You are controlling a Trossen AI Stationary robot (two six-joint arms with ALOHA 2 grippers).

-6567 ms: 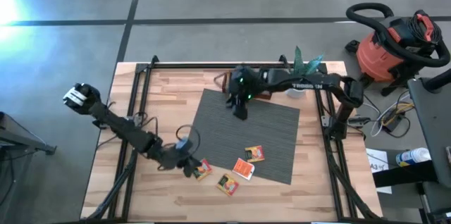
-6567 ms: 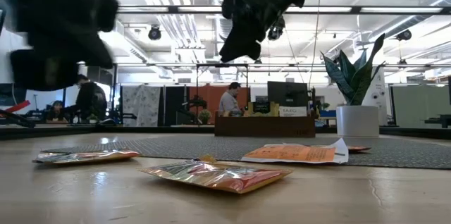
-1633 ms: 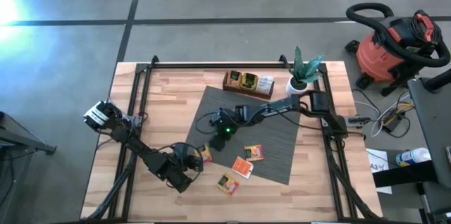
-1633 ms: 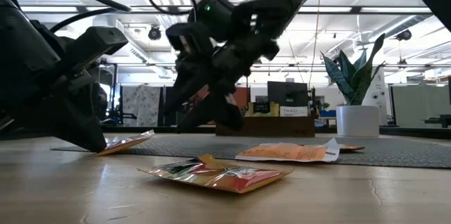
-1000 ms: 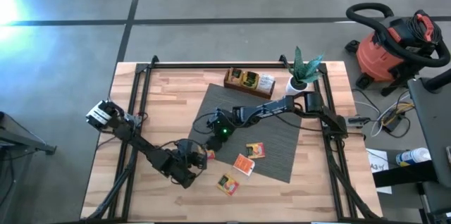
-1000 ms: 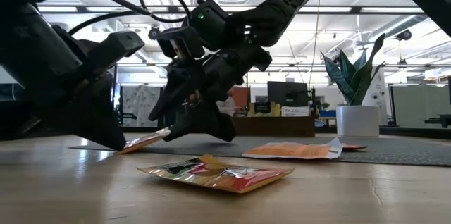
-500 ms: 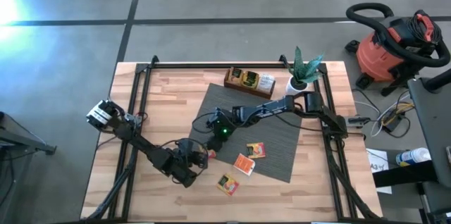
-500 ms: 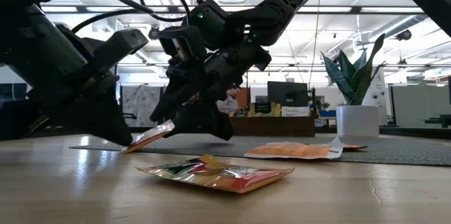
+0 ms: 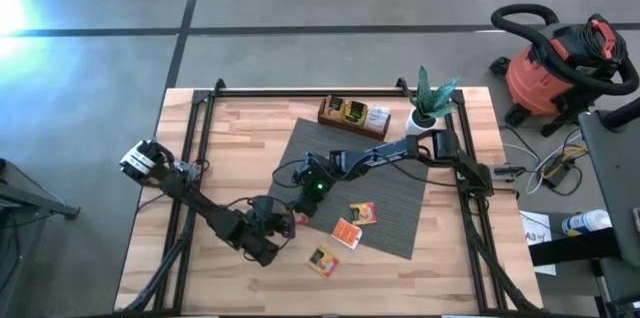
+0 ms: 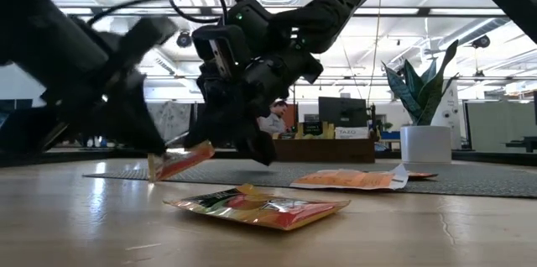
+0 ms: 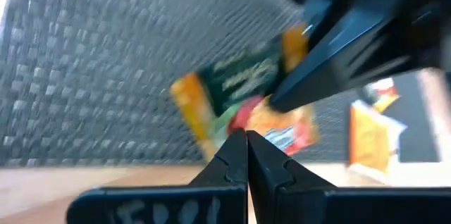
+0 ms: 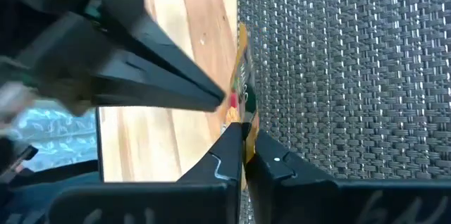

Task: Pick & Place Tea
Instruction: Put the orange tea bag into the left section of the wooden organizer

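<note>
While both claws clenched on one tea sachet (image 10: 179, 164) at the grey mat's (image 9: 395, 173) front-left edge, the right gripper (image 9: 299, 209) pinched it from the mat side and the left gripper (image 9: 283, 224) from the bare wood side. Three more sachets lay loose: two on the mat (image 9: 362, 216) (image 9: 346, 233), one off it on the table (image 9: 322, 260). One wooden tray (image 9: 353, 115) sat behind the mat, one potted plant (image 9: 428, 103) beside it.

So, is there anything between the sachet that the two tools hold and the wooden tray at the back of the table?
Nothing on the table blocks the way. The right tool and left tool both pinch the sachet at the grey mat's front-left edge. Between it and the tray lies only bare mat; the right arm itself stretches over that path.
</note>
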